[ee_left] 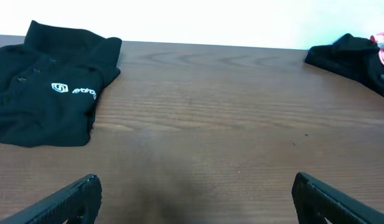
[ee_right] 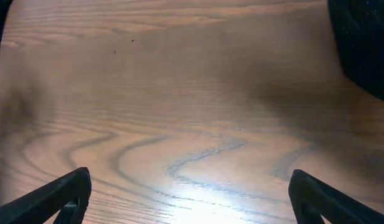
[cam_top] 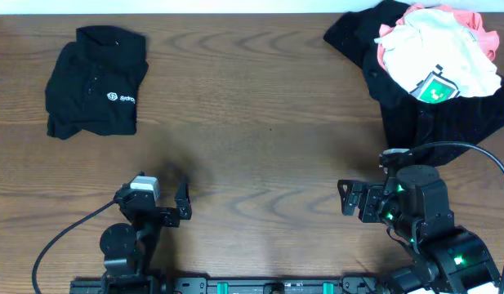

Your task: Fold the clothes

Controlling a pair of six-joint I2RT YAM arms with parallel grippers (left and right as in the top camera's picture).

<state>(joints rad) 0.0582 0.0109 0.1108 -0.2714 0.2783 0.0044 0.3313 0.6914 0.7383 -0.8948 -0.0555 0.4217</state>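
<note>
Close to the near edge of the table (cam_top: pixel 260 131) sit the two arms, one by each near corner. The left gripper (cam_top: pixel 183 202) points toward the middle of the table. Its two fingers (ee_left: pixel 73 200) are spread wide apart and there is nothing between them. A black cable (cam_top: pixel 60 237) loops from that arm down to the near edge.

The right gripper (cam_top: pixel 345 198) points down and toward the far edge, with a stretch of brown wood between it and the left one. Its fingers (ee_right: pixel 61 196) are also spread wide, with only the table under them. Little green lights (cam_top: pixel 458 261) glow on that arm.

The middle of the table is plain wood with wavy lines in it.

Farther back, by the far left corner, lies a black shirt (cam_top: pixel 96 90). It is folded up neat and flat, with its collar toward the far edge. A small white logo (cam_top: pixel 121 98) shows on its front.

At the far right corner there is a heap of clothes (cam_top: pixel 431 73), all bunched up. A big black cloth (cam_top: pixel 431 122) is at the bottom and spreads along the right edge, coming close to the right arm. A white top (cam_top: pixel 439 45) lies crumpled on it, with a green patch (cam_top: pixel 435 88) showing. A bit of pink cloth (cam_top: pixel 476 18) peeks out around the white one, nearest the far edge.
</note>
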